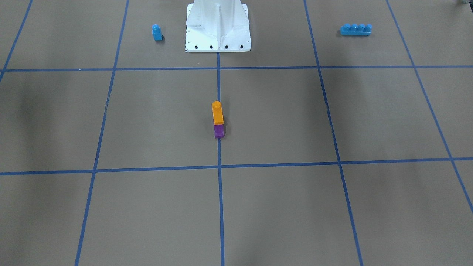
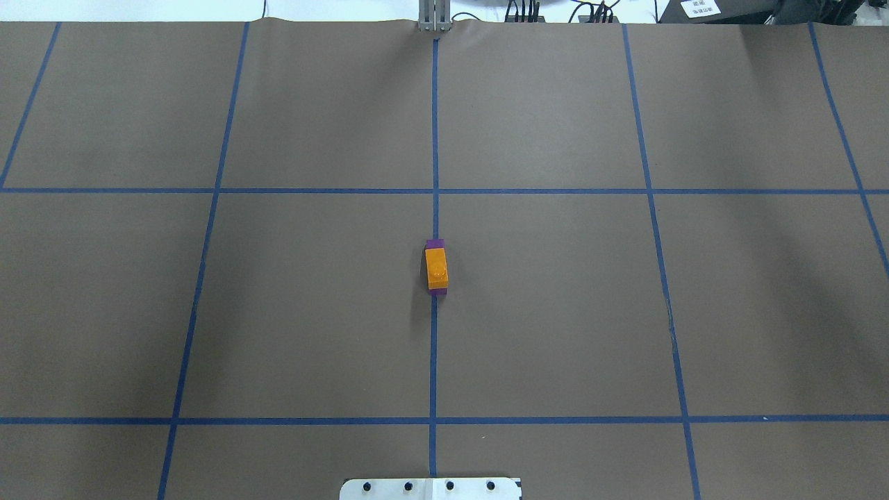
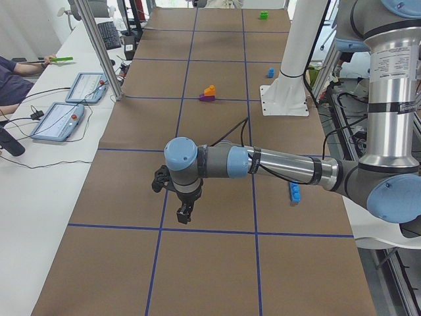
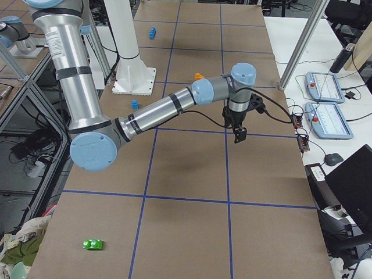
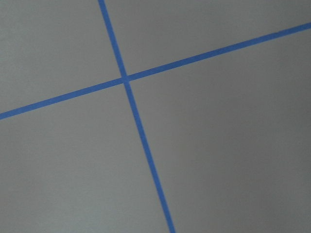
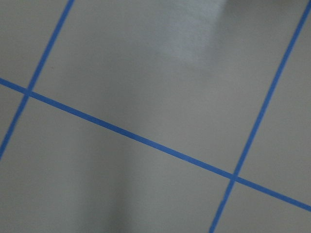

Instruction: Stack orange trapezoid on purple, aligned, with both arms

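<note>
The orange trapezoid sits on top of the purple on the table's centre line, its stud up. From overhead the orange trapezoid covers most of the purple, whose ends show at both sides. Both arms are far from the stack. My left gripper hangs over the paper near the table's left end, and my right gripper hangs near the right end. Each shows in a side view only, so I cannot tell whether it is open or shut. The wrist views show just paper and tape lines.
A blue single-stud block and a long blue brick lie on either side of the white pedestal. A green block lies near the right end. Control tablets and a person's arm are beside the table.
</note>
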You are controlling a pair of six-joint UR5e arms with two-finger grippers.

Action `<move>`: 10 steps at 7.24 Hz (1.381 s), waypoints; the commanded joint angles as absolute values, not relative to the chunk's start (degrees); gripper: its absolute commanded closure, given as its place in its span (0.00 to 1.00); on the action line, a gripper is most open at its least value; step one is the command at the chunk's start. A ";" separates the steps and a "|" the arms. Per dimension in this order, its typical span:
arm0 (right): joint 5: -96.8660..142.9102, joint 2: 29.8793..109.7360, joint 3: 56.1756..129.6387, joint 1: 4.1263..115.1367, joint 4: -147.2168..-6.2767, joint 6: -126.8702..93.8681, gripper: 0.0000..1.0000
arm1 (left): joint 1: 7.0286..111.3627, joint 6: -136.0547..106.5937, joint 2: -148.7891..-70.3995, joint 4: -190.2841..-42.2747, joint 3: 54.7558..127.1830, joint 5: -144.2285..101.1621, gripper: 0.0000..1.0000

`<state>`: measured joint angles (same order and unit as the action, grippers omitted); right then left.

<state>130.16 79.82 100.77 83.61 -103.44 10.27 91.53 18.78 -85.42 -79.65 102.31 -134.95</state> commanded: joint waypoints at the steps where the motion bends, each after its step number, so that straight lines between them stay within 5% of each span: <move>1: 129.90 85.93 99.14 86.13 -102.31 11.86 0.00 | 94.82 19.69 -82.97 -79.98 100.99 -133.87 0.00; 10: 130.61 90.88 98.08 87.98 -101.51 11.25 0.00 | 94.75 12.48 -81.74 -88.24 102.39 -131.75 0.00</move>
